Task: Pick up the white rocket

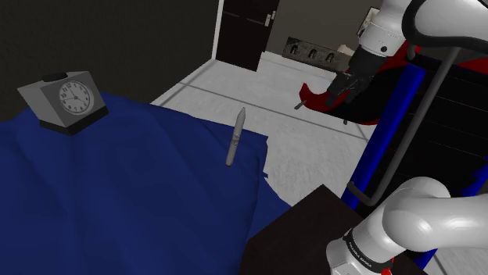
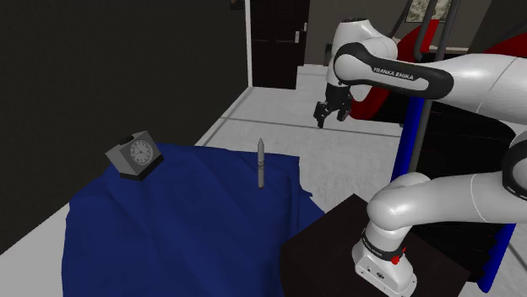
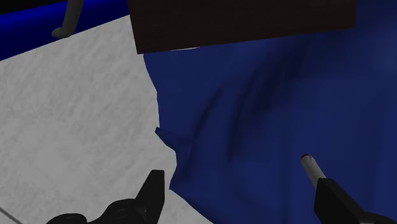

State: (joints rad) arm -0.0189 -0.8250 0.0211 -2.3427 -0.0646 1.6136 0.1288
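Observation:
The rocket [image 1: 236,138] is a slim grey-white spindle standing on the blue cloth [image 1: 117,195] near the cloth's far edge. In the second exterior view the rocket [image 2: 261,163] stands upright, nose up. My black gripper [image 2: 331,114] hangs open high in the air, above the grey floor beyond the cloth and to that view's right of the rocket, well apart from it. In the shoulder view the gripper [image 1: 340,86] is at the upper right. In the wrist view the gripper [image 3: 242,197] has its fingers wide apart with nothing between them, and a grey end of the rocket [image 3: 309,167] shows beside one fingertip [image 3: 331,194].
A grey desk clock [image 1: 66,98] sits on the cloth at the shoulder view's far left. The dark stand box [image 2: 372,245] is beside the cloth's near edge. A blue and black frame [image 1: 391,133] with a red object [image 1: 317,98] stands behind the arm. A dark door [image 2: 279,42] is at the back.

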